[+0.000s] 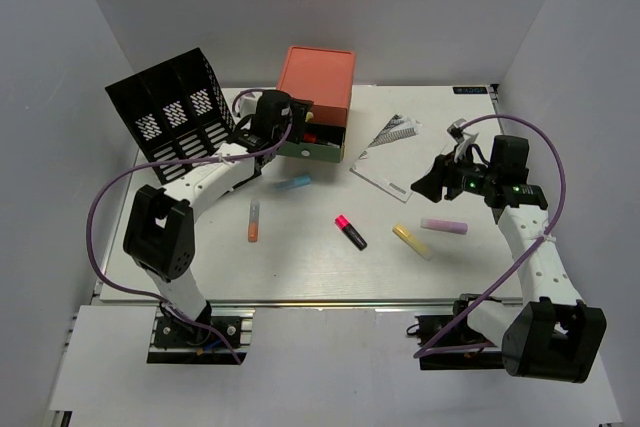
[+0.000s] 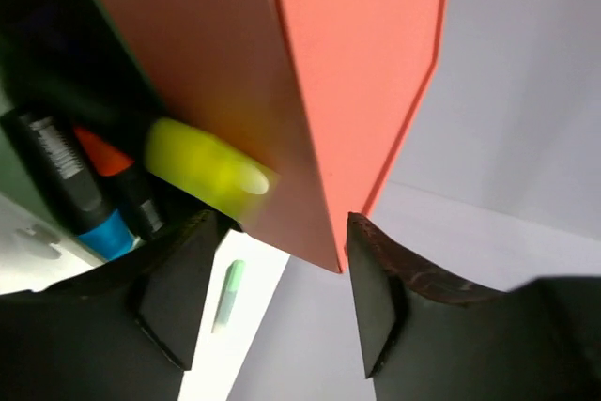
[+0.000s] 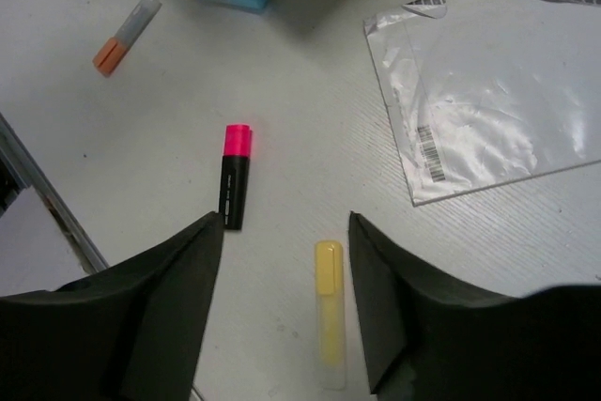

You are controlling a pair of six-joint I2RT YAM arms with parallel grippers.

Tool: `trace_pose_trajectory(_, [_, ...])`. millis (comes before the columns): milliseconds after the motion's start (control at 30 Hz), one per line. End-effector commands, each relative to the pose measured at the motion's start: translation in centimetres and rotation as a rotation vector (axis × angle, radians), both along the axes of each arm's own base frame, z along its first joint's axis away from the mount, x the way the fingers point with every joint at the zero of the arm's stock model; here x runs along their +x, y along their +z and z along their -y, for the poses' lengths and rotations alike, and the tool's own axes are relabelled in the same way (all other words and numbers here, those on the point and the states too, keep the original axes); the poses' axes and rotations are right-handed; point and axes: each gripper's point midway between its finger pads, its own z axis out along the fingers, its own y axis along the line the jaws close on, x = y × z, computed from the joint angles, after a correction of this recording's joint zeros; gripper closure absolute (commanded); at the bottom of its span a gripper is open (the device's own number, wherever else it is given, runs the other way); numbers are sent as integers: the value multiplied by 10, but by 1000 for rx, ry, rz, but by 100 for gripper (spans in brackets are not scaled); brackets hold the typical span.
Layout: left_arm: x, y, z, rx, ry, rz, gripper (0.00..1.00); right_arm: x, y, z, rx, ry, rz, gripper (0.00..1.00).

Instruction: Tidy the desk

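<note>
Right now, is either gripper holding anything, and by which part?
Nothing held: left gripper open by the orange drawer unit, right gripper open above the yellow highlighter.

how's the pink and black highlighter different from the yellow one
Colour: the pink and black highlighter has a black body and pink cap; the yellow highlighter is pale yellow throughout.
Shape: the yellow highlighter looks longer and slimmer than the pink and black highlighter.
Place: the yellow highlighter lies nearer the right fingers than the pink and black highlighter.
Both lie flat on the desk.
</note>
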Motion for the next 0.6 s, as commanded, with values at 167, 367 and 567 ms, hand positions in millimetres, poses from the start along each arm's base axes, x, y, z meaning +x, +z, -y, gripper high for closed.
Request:
trace_pose_trajectory(167, [-8,31,10,-76,-131,72,33,-24,-2,-16,15,210,66,34])
trace_pose_trajectory(367, [-48,58,21,-63,-376,232,60,-30,-13,-22,9,279,66,50])
trace_pose_trajectory(567, [-122,70,16,166,-738,575,85,-41,-42,-58,-126,405,40,77])
